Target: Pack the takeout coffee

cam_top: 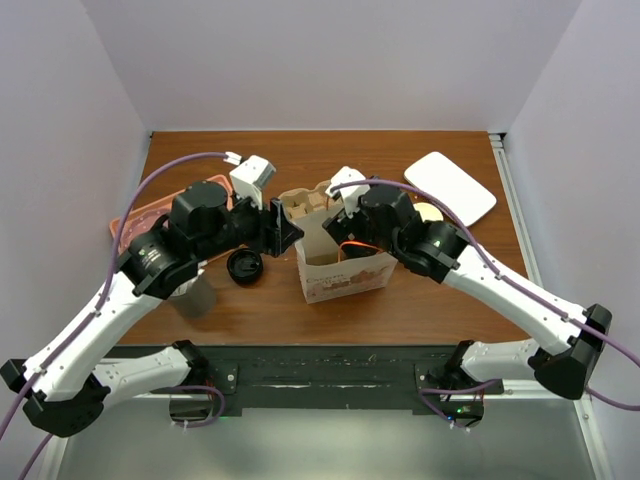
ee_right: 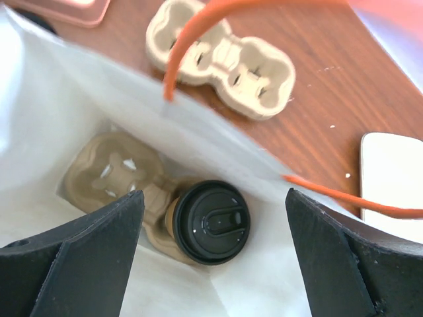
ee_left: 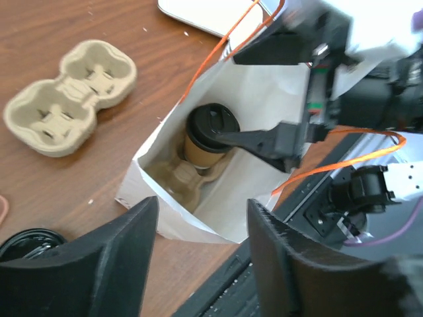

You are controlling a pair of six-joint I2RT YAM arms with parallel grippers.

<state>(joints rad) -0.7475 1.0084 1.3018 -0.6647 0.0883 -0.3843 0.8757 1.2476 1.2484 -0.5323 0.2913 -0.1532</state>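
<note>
The takeout coffee (ee_right: pixel 211 223), a tan paper cup under a glossy round black sip lid, stands upright inside the white paper bag (cam_top: pixel 340 275) at the middle of the table. It sits in one well of a moulded pulp carrier (ee_right: pixel 115 168) lying flat on the bag's floor, whose other scalloped well is open to view. The bag is thin, creased paper with its mouth spread wide. My right gripper (ee_right: pixel 213 198) hangs over that mouth, its matte black fingers released and set wide to either side of the cup, clasping nothing. My left gripper (ee_left: pixel 201 254) is at the bag's left rim, its blunt black fingers parted with nothing held between them. Just beyond the bag a second pulp carrier (ee_left: pixel 69 96), beige and fibrous, lies on the brown wood-grain table (cam_top: pixel 430 300). A loose black lid (cam_top: pixel 244 266) rests on the wood just left of the bag. A salmon-pink tray (cam_top: pixel 140 213) lies at the far left, and a smooth white board (cam_top: pixel 450 185) with rounded corners at the far right. An orange bag handle curves across the right wrist's view.
</note>
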